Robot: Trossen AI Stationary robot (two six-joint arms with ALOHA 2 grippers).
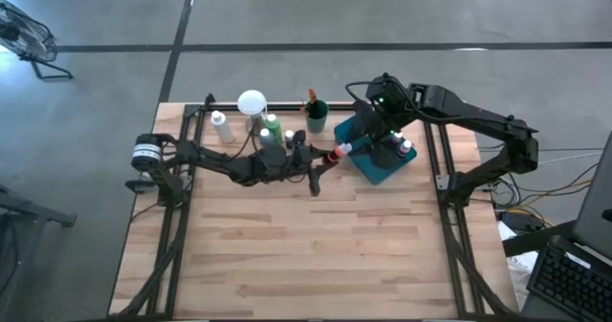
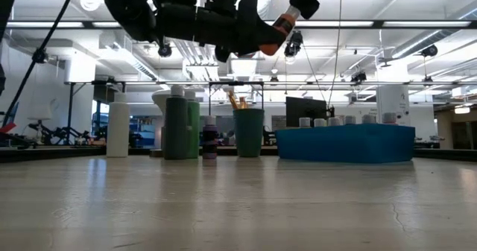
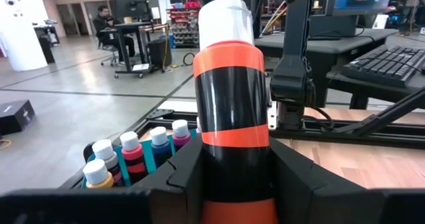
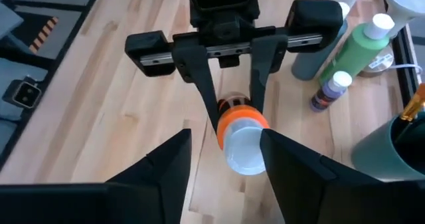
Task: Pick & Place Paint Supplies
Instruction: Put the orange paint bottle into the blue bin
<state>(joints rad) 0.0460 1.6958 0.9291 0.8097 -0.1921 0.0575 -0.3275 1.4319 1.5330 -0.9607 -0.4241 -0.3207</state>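
Orange-and-black paint bottle (image 3: 232, 117) sat pinched in the left gripper (image 4: 234, 111). Right gripper (image 4: 224, 159) straddled its white cap, fingers spread, untouching. An early left release risked dropping it.

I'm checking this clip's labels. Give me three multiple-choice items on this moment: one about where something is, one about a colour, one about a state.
1. Where is the blue tray?
A. near the left arm's base
B. at the table's back right, under the right arm
C. on the floor

2. What colours are on the bottle in the left gripper?
A. orange and black, white cap
B. all green
C. yellow and blue

3. How is that bottle placed?
A. standing on the table
B. lying in the tray
C. lifted, gripped by the left gripper, with the right gripper open around its cap

Answers:
1 B, the overhead view shows it there.
2 A, the left wrist view shows the bands and cap.
3 C, the right wrist view shows both grippers at the bottle.
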